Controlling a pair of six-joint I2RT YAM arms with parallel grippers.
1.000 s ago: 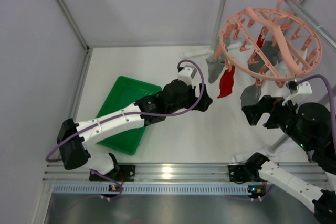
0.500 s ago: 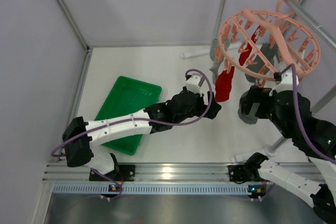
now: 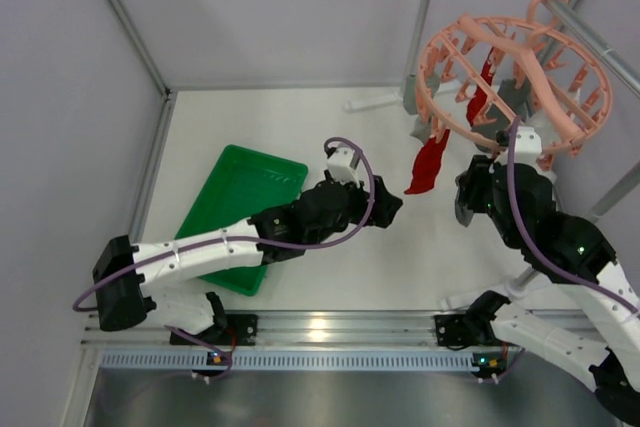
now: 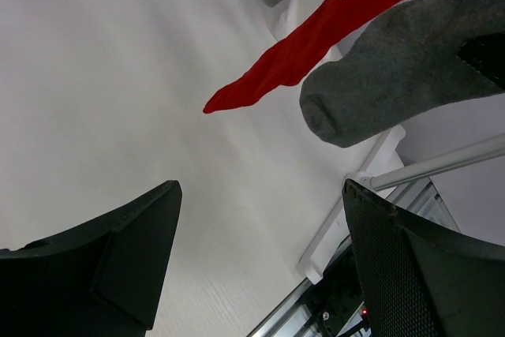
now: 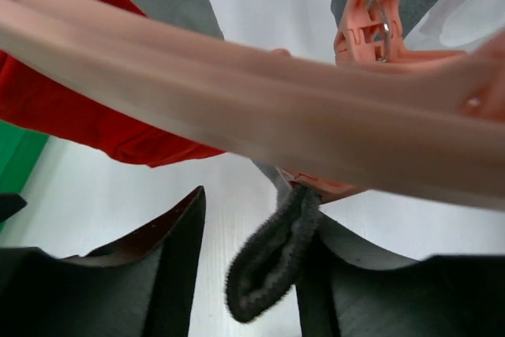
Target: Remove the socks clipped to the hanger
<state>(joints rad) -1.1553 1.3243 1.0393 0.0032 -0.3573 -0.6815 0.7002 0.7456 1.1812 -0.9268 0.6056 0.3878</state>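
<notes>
Under the hanger (image 5: 237, 108), a grey sock (image 5: 272, 266) hangs inside the closing right pincer (image 5: 252, 219); left pincer (image 4: 260, 191) gapes empty.

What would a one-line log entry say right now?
left pincer open, empty | right pincer closing on grey fabric sock | salmon-pink round plastic hanger holds bright red sock

The hanger (image 3: 533, 67), a salmon-pink oval ring with spokes and rows of small clips, hangs tilted from its curved hook at the far right. A bright red sock (image 3: 430, 165) dangles from its near-left rim, toe swung leftward. A second red sock (image 3: 483, 97) hangs under the ring. A dark grey sock (image 5: 272, 262) droops limp from a near-rim clip.
</notes>
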